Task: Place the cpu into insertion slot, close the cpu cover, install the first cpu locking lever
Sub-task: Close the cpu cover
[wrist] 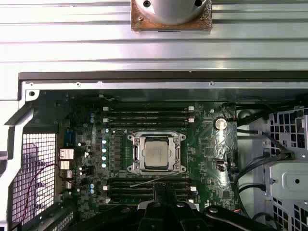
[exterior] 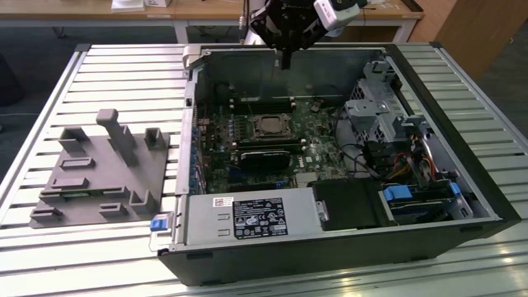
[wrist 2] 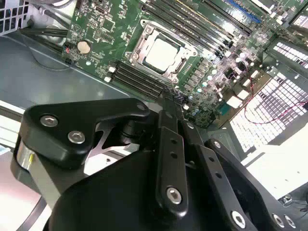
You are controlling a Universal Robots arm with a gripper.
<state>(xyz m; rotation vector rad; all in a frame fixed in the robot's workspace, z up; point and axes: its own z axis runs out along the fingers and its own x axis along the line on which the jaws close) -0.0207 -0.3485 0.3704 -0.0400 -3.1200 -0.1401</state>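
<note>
One pincer (exterior: pixel 285 60) hangs above the board in the open computer case (exterior: pixel 462 204), its fingers pressed together with nothing between them. Just beyond its tips in the first wrist view run the black memory slots (wrist: pixel 147 186). Past those, well apart from the tips, the cpu (wrist: pixel 156 153) lies flat in the insertion slot (wrist: pixel 172 155), dull metal top facing up. The cpu cover (wrist: pixel 132 155) frames it and looks to be folded down over its edges.

In the exterior view the cpu sits lower than the pincer and nearer the camera, a touch toward the exterior view's left. Being square, it has no long side; its edges run in line with the memory slots.

Between slots and socket slants a thin pale rod (wrist: pixel 154 179), likely a locking lever, which seems unlatched. Around it all spreads the green board (wrist: pixel 207 144), and outside the case lies the slatted table (exterior: pixel 123 74).
</note>
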